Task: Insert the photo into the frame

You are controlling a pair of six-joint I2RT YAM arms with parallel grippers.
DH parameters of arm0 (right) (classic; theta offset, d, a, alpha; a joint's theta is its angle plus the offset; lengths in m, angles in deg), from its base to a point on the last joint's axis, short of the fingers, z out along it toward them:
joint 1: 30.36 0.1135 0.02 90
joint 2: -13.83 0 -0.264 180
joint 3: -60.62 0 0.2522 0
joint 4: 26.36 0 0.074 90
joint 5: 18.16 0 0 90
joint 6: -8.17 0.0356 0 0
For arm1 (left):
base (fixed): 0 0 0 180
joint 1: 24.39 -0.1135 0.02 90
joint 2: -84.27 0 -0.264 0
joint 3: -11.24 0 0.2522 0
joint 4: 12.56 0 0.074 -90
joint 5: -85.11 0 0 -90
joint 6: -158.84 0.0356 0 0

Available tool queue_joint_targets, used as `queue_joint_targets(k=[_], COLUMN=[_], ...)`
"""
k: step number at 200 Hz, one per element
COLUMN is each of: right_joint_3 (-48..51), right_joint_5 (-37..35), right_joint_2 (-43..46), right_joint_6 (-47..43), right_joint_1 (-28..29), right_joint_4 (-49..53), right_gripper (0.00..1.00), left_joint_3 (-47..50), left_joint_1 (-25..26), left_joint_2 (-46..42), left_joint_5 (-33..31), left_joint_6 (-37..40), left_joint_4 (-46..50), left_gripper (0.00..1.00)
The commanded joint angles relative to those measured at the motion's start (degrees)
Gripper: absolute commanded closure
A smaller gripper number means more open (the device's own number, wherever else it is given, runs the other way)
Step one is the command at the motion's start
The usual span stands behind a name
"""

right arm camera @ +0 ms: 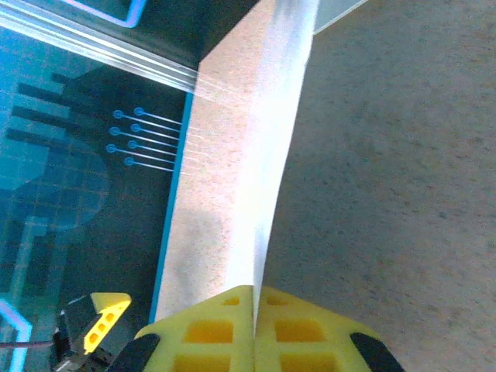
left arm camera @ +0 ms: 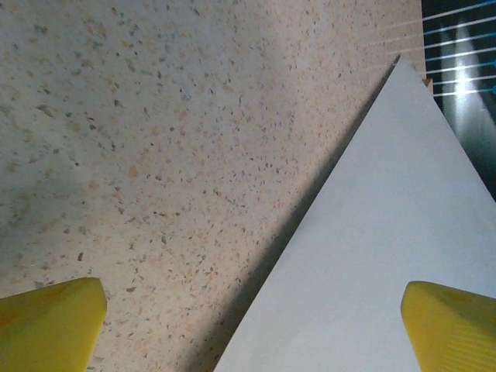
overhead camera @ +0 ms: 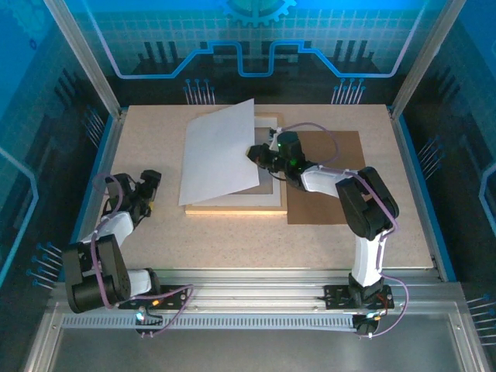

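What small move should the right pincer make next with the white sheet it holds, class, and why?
Probably lower the right pincer gently, laying the white-backed rectangular photo down into the thin light-wood frame. The pincer is shut on the photo's right edge, holding it tilted above the frame, which lies flat beneath it on the speckled table.

Right hand (right arm camera: 254, 293) clamped on the photo's (right arm camera: 277, 116) edge. Sheet runs edge-on straight ahead of the fingertips, white side showing. Speckled surface (right arm camera: 211, 178) ahead-left.

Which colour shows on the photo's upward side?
Plain white across the photo, no print showing; top external view shows it best.
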Motion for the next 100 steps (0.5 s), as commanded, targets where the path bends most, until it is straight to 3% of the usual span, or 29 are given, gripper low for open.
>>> queue_joint_targets(k=[1,100], right_joint_3=[2.30,6.84], right_joint_5=[-1.81,-0.06], right_joint_2=[3.26,3.47], right_joint_6=[-0.51,-2.27], right_joint_1=[-1.30,-5.69], right_joint_4=[-1.17,-1.36], right_gripper=[0.93,0.91], left_joint_3=[0.09,-1.85], left_joint_1=[1.22,4.49], left_joint_2=[1.24,3.86], left_joint_5=[1.84,2.42], left_joint_6=[-0.59,-0.36], left_joint_4=[-1.35,-1.80], left_gripper=[0.01,0.01])
